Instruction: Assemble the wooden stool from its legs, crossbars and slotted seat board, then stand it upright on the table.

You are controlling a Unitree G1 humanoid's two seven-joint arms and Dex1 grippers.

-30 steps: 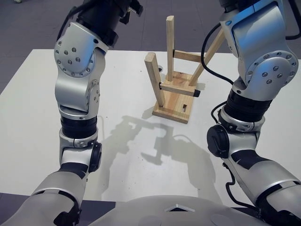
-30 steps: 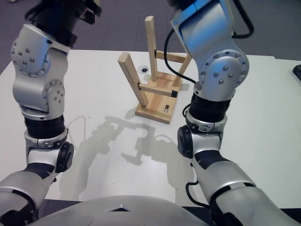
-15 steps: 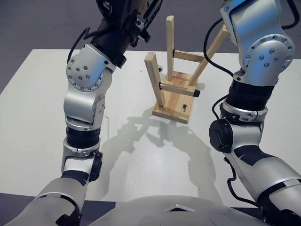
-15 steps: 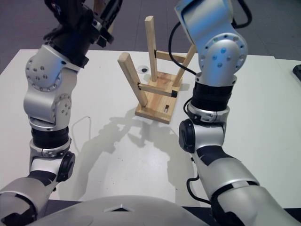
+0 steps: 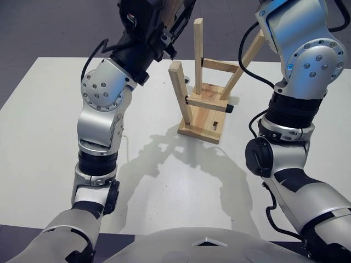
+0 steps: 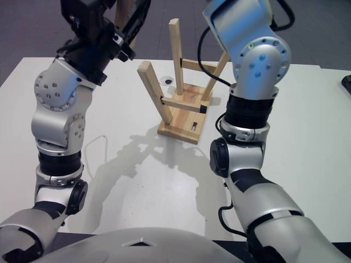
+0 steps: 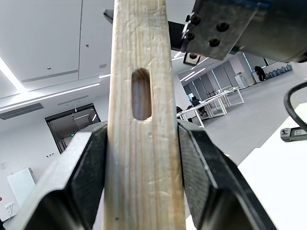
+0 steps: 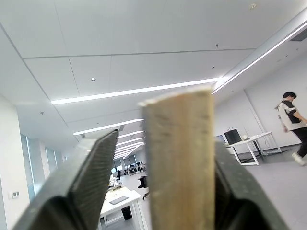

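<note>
The partly built stool stands upside down at the table's middle back. Its slotted seat board point(image 5: 202, 119) lies flat, with two legs point(image 5: 180, 90) point(image 5: 198, 49) pointing up. A third, tilted leg point(image 5: 248, 57) runs up behind my right arm. Two crossbars point(image 5: 209, 104) point(image 5: 219, 66) join the legs. My left gripper point(image 7: 144, 158) is raised above the table's back left, near the stool. It is shut on a loose wooden leg point(image 7: 141, 143) with a slot, whose end shows in the eye views point(image 6: 127, 13). My right gripper point(image 8: 177, 143) points at the ceiling, shut on a wooden piece point(image 8: 180, 182).
The white table point(image 5: 49, 142) has bare room in front of the stool and on both sides. A thin cable point(image 6: 93, 143) lies by my left arm. A small dark ring point(image 6: 167, 81) marks the table behind the stool. A black object point(image 6: 346, 82) sits at the right edge.
My left arm has swung down and toward the stool, bringing the gripper with the wooden leg into the top of the eye views. The right arm shifted slightly. The stool stayed put.
</note>
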